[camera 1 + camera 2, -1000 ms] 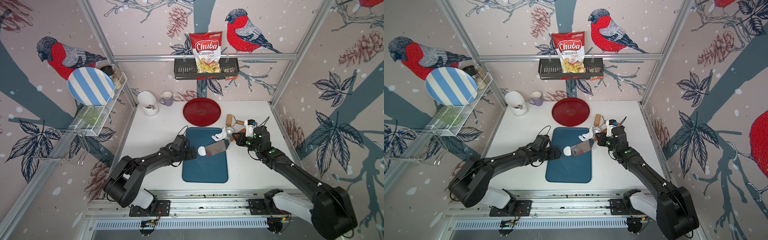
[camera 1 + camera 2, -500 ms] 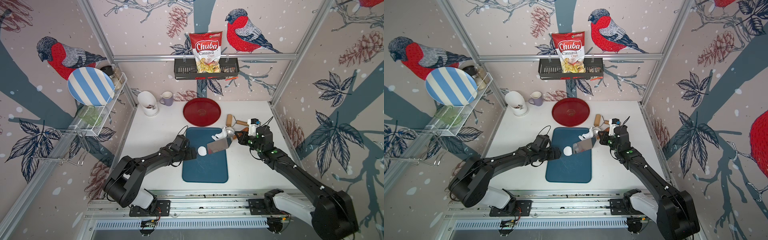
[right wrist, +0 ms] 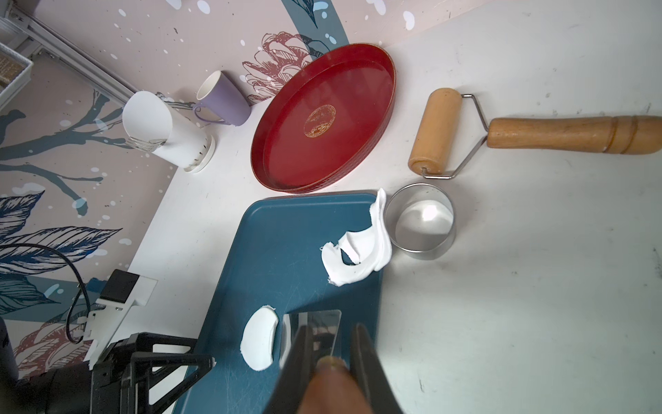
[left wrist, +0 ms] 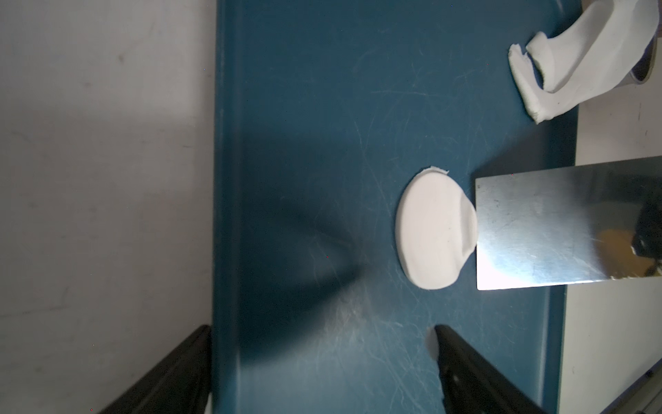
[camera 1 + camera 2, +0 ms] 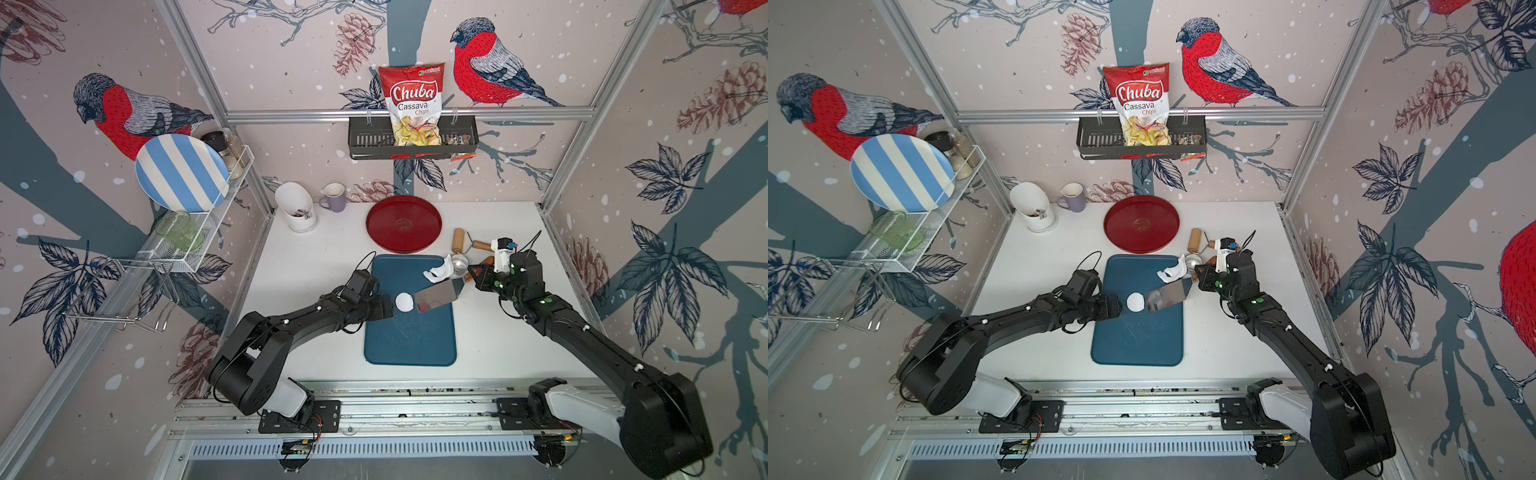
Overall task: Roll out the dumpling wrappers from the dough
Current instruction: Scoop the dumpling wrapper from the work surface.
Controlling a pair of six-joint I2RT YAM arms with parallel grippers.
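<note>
- The right gripper (image 5: 478, 278) clamped the scraper (image 5: 436, 296) by its handle, with the blade edge against the wrapper (image 5: 404, 301) at 3 o'clock, probably to lift it.
- The left gripper (image 4: 322, 333) stood wide apart at the wrapper's 9 o'clock, likely to brace it.
- The wrapper lay on the board (image 5: 409, 340), with the dough (image 5: 438, 269) at the board's 1 o'clock corner.

It was a mock kitchen booth: bird-printed wall panels (image 5: 270, 54), bare aluminium frame (image 5: 311, 116), white wire dish rack (image 5: 208, 239), blue-striped round plate (image 5: 180, 172).

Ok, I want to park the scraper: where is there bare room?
The near half of the blue board, between the dumpling wrapper and the rail-side edge, is bare. So is the table between the utensil holder and the left gripper. Crowded: the board's far right corner, with dough scrap, steel ring and roller.
</note>
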